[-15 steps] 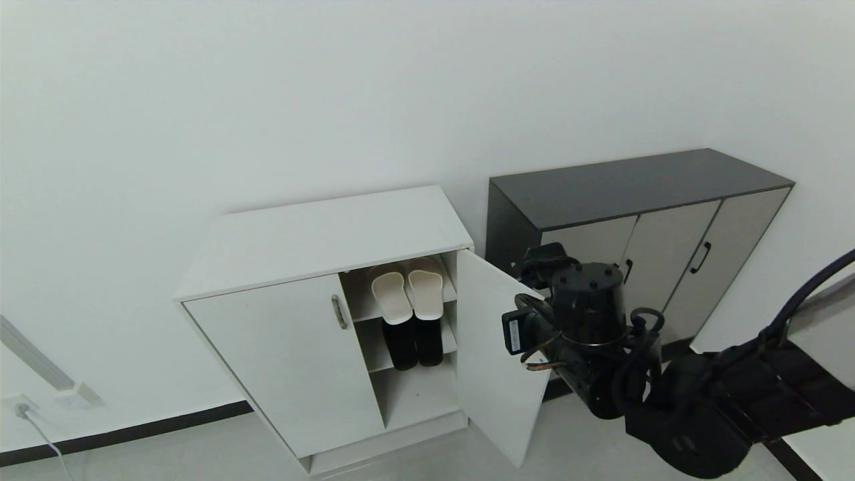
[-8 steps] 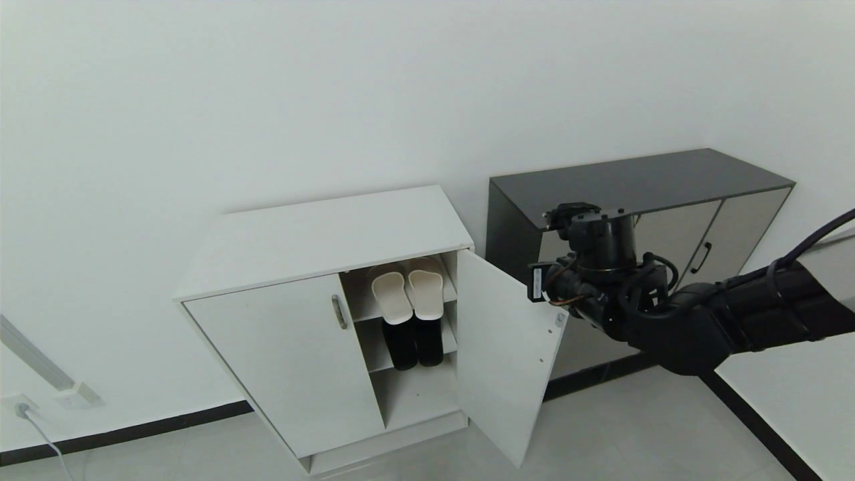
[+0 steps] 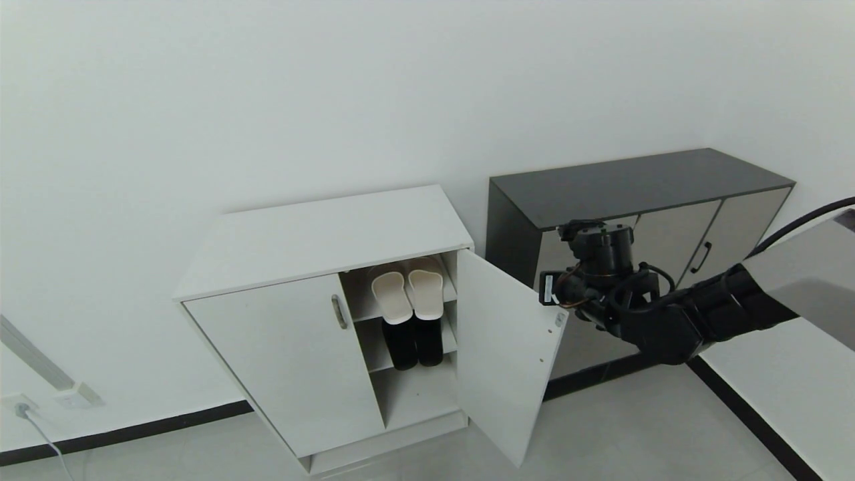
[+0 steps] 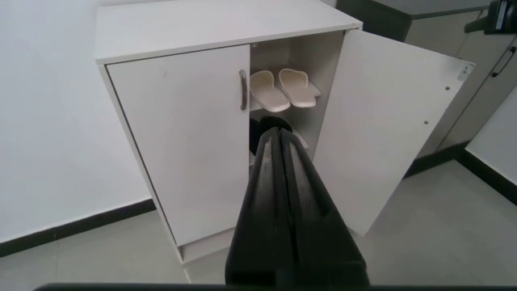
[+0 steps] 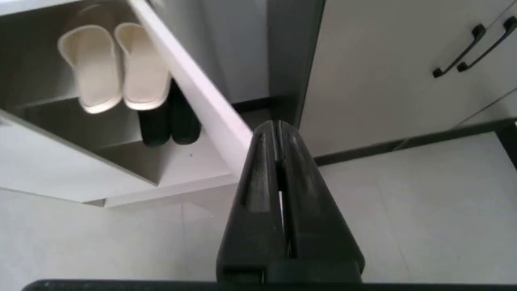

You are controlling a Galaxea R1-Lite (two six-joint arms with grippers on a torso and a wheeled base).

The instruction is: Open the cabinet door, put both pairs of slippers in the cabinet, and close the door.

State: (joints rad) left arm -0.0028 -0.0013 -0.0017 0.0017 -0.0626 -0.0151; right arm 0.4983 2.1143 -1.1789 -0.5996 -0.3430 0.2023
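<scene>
The white cabinet (image 3: 320,234) has its right door (image 3: 501,361) swung open and its left door (image 3: 287,361) shut. Inside, white slippers (image 3: 407,294) lie on the top shelf and black slippers (image 3: 414,342) on the shelf below. My right arm (image 3: 601,280) hangs just beyond the open door's free edge, near its upper corner. In the right wrist view the right gripper (image 5: 277,128) is shut and holds nothing, its tips close to the door's edge (image 5: 202,89). The left gripper (image 4: 275,133) is shut, holds nothing, and points at the cabinet opening from some distance.
A dark cabinet (image 3: 634,180) with grey doors stands against the wall right of the white one, close behind my right arm. A white surface (image 3: 788,381) fills the lower right. Bare grey floor (image 3: 601,434) lies before both cabinets.
My right arm has moved sideways and dipped slightly, staying near the open door's free edge. The door and slippers have not moved.
</scene>
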